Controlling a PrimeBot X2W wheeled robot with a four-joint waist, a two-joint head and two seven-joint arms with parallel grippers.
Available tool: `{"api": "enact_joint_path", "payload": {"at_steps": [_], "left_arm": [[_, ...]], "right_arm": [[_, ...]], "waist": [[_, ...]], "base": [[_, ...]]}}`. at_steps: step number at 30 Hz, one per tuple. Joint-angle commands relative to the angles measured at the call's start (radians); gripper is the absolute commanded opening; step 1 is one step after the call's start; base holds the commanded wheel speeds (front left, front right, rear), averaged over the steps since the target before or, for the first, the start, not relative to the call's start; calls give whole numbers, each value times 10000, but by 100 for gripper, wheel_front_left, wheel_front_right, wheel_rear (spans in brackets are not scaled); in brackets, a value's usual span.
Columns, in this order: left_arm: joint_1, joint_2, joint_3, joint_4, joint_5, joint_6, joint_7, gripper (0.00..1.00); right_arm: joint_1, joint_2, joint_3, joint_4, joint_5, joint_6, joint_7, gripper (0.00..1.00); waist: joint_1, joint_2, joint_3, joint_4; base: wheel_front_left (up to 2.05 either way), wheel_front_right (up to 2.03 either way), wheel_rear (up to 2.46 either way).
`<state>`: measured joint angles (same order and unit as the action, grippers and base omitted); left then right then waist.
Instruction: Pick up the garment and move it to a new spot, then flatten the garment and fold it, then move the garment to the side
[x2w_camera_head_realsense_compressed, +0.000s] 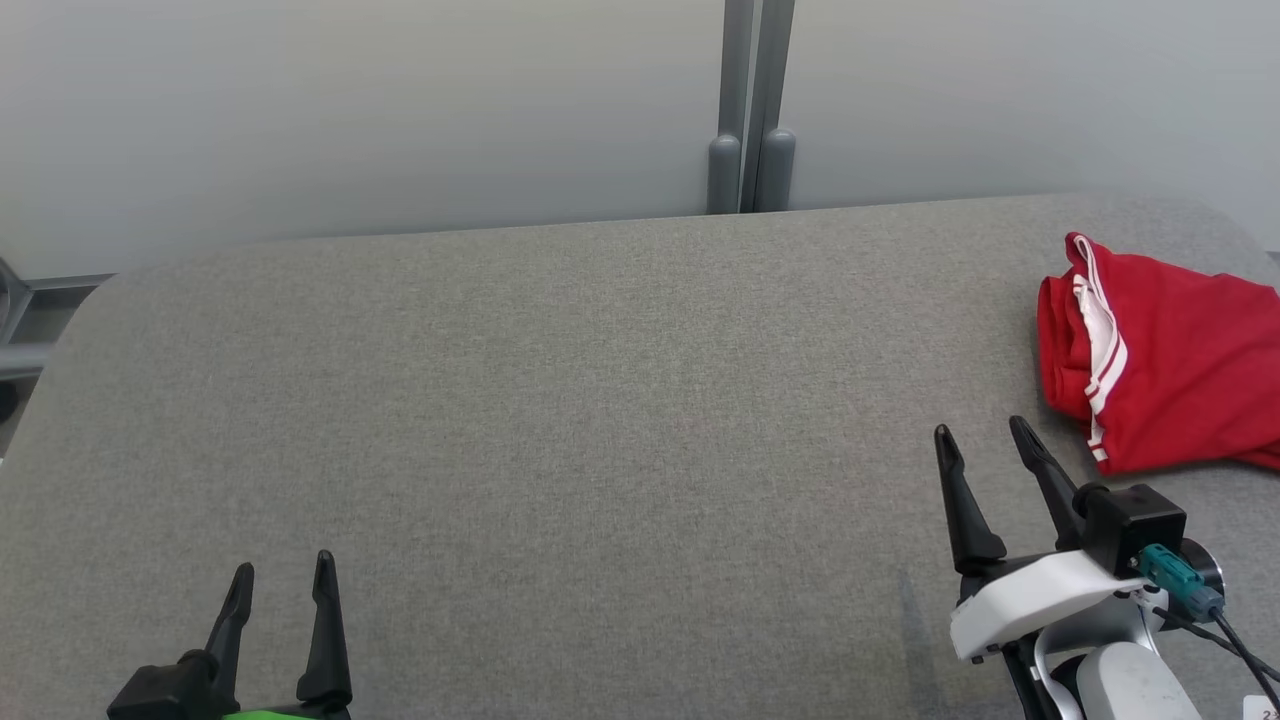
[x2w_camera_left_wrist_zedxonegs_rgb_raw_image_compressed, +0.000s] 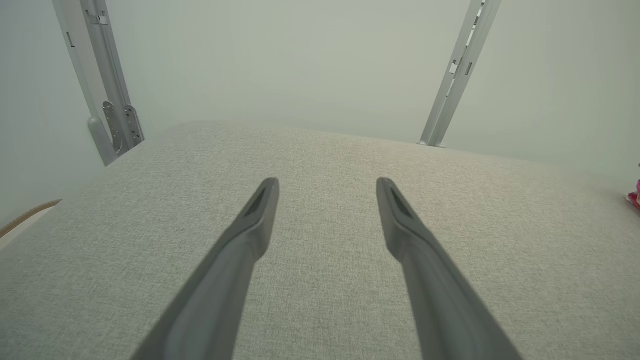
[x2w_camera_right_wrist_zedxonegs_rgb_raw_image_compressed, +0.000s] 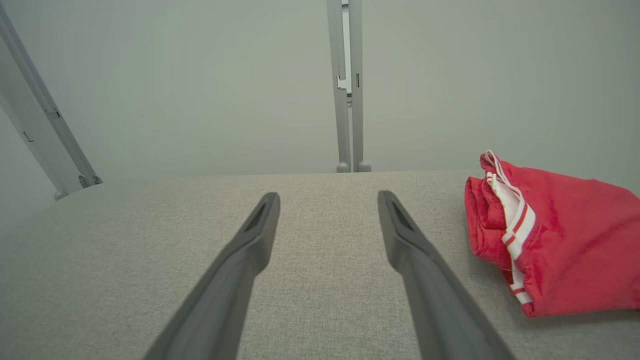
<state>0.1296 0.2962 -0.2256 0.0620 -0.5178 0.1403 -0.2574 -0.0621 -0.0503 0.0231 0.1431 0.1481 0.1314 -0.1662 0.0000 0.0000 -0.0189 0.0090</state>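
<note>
The garment (x2w_camera_head_realsense_compressed: 1170, 370) is a red cloth with white striped trim, lying folded in a bundle at the table's far right; the right wrist view shows the garment (x2w_camera_right_wrist_zedxonegs_rgb_raw_image_compressed: 555, 235) to the right of my fingers. My right gripper (x2w_camera_head_realsense_compressed: 982, 430) is open above the table, a little left of and nearer than the bundle, touching nothing. Down at the lower left my left gripper (x2w_camera_head_realsense_compressed: 283, 567) is open too, with bare table between its fingers. A sliver of the garment (x2w_camera_left_wrist_zedxonegs_rgb_raw_image_compressed: 634, 197) peeks in at the left wrist view's right edge.
The grey fabric-covered table (x2w_camera_head_realsense_compressed: 560, 400) has rounded corners and spreads across the head view. Pale partition panels stand behind it, joined by a grey metal post (x2w_camera_head_realsense_compressed: 750, 110). Another post (x2w_camera_left_wrist_zedxonegs_rgb_raw_image_compressed: 107, 100) stands off the table's far left corner.
</note>
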Motion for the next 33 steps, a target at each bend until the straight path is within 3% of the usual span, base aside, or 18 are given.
{"api": "enact_joint_path", "payload": {"at_steps": [1,31,32,33], "left_arm": [[4,25,-23,26,-64,-81,-11,100],[-222,-178,284,355,-163,-224,-73,100],[-135,-183,255,354,-125,-206,-34,0],[-124,-209,250,394,-145,-215,-28,0]], "right_arm": [[151,-11,40,44,29,-16,-42,100],[164,-9,186,-6,5,-16,-47,100],[107,0,199,42,22,0,2,0],[115,2,203,88,28,0,3,0]], "waist": [[0,0,-10,-3],[0,0,-161,-63],[0,0,-161,-63],[0,0,-161,-63]], "base": [[0,0,0],[0,0,0],[0,0,0],[0,0,0]]}}
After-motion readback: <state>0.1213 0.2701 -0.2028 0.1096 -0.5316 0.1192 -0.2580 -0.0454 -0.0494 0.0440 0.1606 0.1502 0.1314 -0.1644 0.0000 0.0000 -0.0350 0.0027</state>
